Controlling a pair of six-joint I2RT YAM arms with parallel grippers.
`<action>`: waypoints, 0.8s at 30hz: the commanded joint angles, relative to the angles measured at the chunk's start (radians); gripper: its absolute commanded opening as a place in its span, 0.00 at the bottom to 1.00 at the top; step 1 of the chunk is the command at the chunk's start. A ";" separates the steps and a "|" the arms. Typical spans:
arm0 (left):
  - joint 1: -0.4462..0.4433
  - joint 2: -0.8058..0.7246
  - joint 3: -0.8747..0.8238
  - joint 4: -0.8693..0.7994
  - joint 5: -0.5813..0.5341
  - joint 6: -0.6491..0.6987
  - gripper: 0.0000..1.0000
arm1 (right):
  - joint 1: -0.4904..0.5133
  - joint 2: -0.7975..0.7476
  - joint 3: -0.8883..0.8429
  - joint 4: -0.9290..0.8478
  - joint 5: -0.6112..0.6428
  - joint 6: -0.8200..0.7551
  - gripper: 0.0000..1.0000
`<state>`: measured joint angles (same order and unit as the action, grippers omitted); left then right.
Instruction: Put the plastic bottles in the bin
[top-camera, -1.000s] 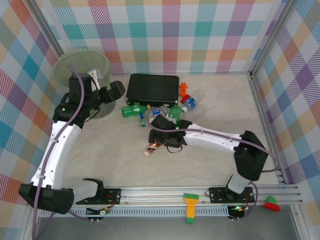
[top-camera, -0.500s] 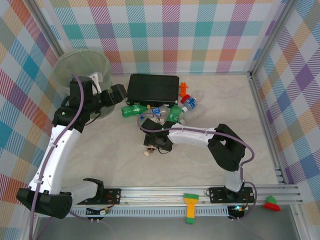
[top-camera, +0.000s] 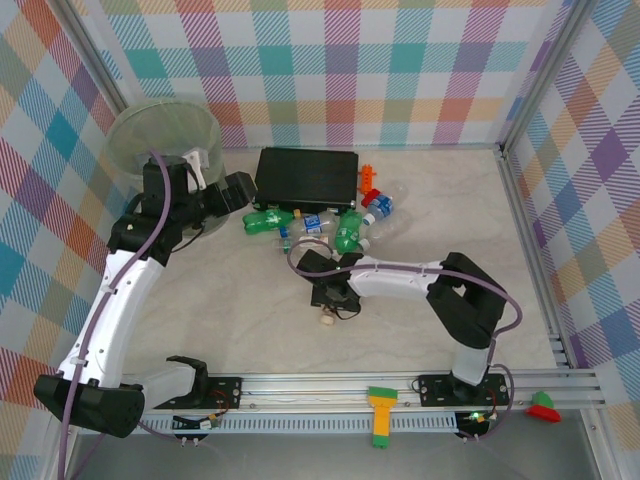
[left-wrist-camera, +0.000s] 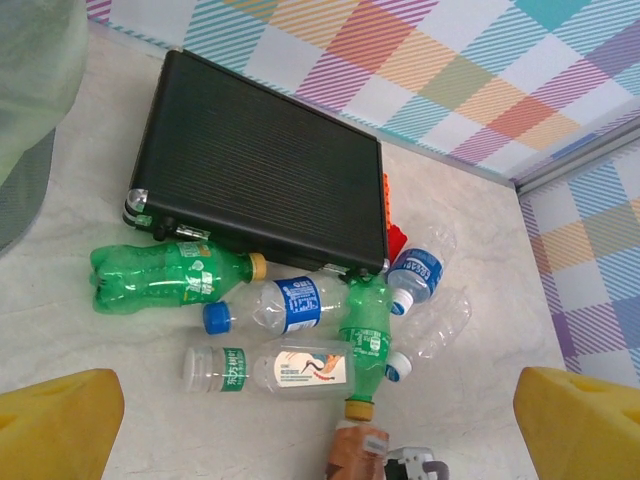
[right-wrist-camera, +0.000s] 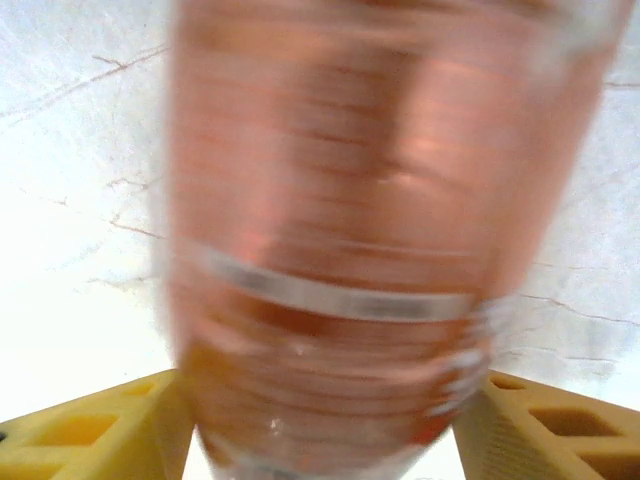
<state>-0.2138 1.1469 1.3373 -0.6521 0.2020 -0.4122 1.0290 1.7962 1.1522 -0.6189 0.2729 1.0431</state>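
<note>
Straddling a blurred brown bottle (right-wrist-camera: 330, 230), right end effector (top-camera: 330, 296); clamped or not, unclear. Upper left, left end effector (top-camera: 240, 192) spread, black case (left-wrist-camera: 260, 190) beside.

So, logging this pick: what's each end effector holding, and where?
Right end effector straddles the body of the brown-labelled bottle; whether it grips is too blurred to tell. Left end effector is open, empty.

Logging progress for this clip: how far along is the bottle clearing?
Done: nothing I can confirm; what the bin holds can't be made out. In hand: the right gripper straddles a brown-labelled bottle, grip unclear; the left gripper hangs open. Left: about six bottles clustered beside the black case.
</note>
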 joint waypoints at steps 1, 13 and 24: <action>-0.010 -0.008 -0.005 0.027 0.023 -0.016 1.00 | 0.013 -0.045 -0.042 0.002 0.010 -0.047 0.65; -0.010 0.005 -0.003 0.029 0.026 -0.014 1.00 | 0.108 -0.099 -0.139 -0.001 0.017 0.021 0.57; -0.012 0.010 0.012 0.012 0.039 -0.025 1.00 | 0.123 -0.096 -0.138 0.001 0.058 -0.025 0.39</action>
<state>-0.2142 1.1515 1.3373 -0.6521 0.2203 -0.4240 1.1461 1.7176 1.0214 -0.6037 0.2974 1.0313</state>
